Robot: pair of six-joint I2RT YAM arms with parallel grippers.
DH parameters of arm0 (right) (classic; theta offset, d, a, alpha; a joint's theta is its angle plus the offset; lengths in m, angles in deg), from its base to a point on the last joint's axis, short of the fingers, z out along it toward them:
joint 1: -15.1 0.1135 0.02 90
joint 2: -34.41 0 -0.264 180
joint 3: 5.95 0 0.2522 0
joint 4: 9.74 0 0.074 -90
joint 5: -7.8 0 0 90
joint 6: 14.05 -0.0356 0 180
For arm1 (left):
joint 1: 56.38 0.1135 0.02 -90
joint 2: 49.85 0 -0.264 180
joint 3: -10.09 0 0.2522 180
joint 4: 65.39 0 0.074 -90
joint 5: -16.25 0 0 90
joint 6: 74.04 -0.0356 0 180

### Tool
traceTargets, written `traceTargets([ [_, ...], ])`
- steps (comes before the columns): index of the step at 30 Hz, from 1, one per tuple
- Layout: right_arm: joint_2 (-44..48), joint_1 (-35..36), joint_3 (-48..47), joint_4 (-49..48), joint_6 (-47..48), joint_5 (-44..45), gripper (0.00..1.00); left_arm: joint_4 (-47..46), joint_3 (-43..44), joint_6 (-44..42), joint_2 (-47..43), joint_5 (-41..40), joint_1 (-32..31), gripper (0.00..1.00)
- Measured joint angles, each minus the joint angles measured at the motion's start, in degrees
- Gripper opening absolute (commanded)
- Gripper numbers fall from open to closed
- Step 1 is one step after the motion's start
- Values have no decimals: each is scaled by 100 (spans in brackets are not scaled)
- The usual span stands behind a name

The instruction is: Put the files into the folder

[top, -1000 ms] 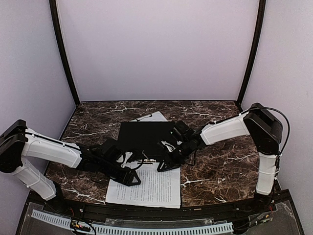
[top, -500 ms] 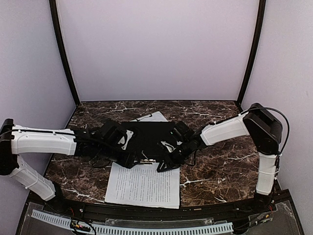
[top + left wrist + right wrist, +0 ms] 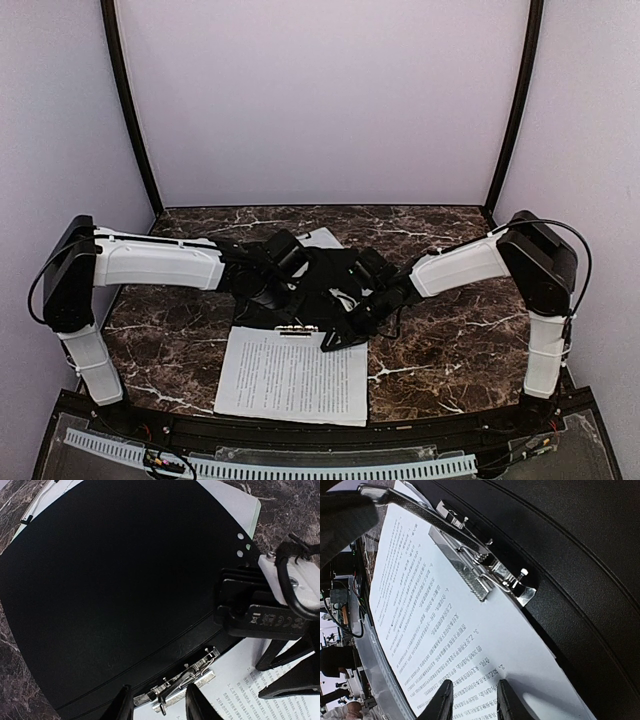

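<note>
Folder (image 3: 115, 580): lying open on the bench (image 3: 450, 350), black inside facing up for loading.
File (image 3: 292, 375): lying just in front, top edge meeting the clip (image 3: 184, 681).
Left gripper (image 3: 160, 703): you are hovering it part-open, empty, above that clip.
Right gripper (image 3: 474, 696): part-open, empty, hanging over the File, probably steadying it.

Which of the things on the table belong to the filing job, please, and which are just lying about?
For the job: folder with its metal clip, near sheet, far sheet.
Lying about: green board under the far sheet.

On the table (image 3: 450, 340) before me: folder (image 3: 115, 580) at centre, near sheet (image 3: 292, 378) in front with its far edge under the clip (image 3: 182, 682), far sheet (image 3: 322, 238) behind.
</note>
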Motion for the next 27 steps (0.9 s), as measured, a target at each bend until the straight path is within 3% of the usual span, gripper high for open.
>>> traceTargets([
  [27, 0, 0, 13, -22, -2, -7, 29, 361, 254, 68, 184, -160, 0, 10],
])
